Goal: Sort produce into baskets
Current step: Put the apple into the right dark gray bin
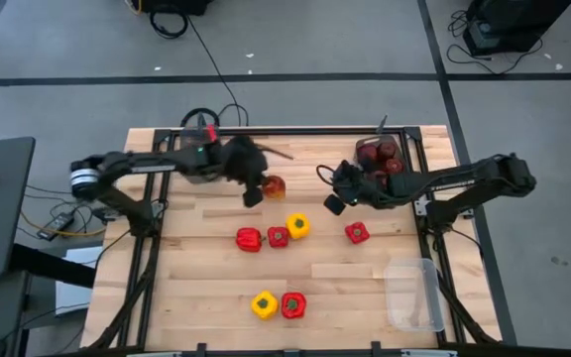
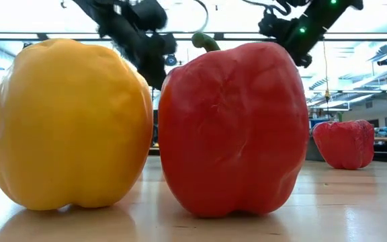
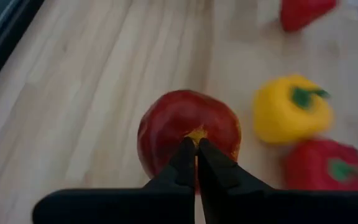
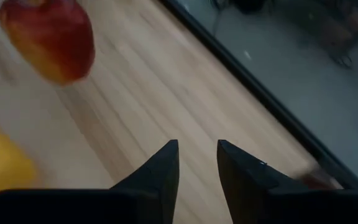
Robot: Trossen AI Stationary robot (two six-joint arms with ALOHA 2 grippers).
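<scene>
On your worktop (image 1: 196,297) the overhead camera counts four red peppers and two yellow ones loose on the wood: a red pepper (image 1: 249,239), a smaller red pepper (image 1: 278,236) and a yellow pepper (image 1: 297,226) in a row at the middle, a lone red pepper (image 1: 357,233) to their right, and a yellow-and-red pair (image 1: 279,305) near the front edge. One red-yellow apple (image 1: 274,185) hangs from your left gripper (image 1: 254,196); the left wrist camera shows what the overhead cannot, jaws pressed together with their tips on the top of the apple. Your right gripper (image 1: 333,202) hangs above bare wood beside the grey bin (image 1: 381,159) heaped with dark-red apples, too piled to count; its jaws stand slightly spread, pinching nothing. The clear bin (image 1: 413,294) sits at the front right corner. The table-level camera shows only the front pair looming and one red pepper beyond.
</scene>
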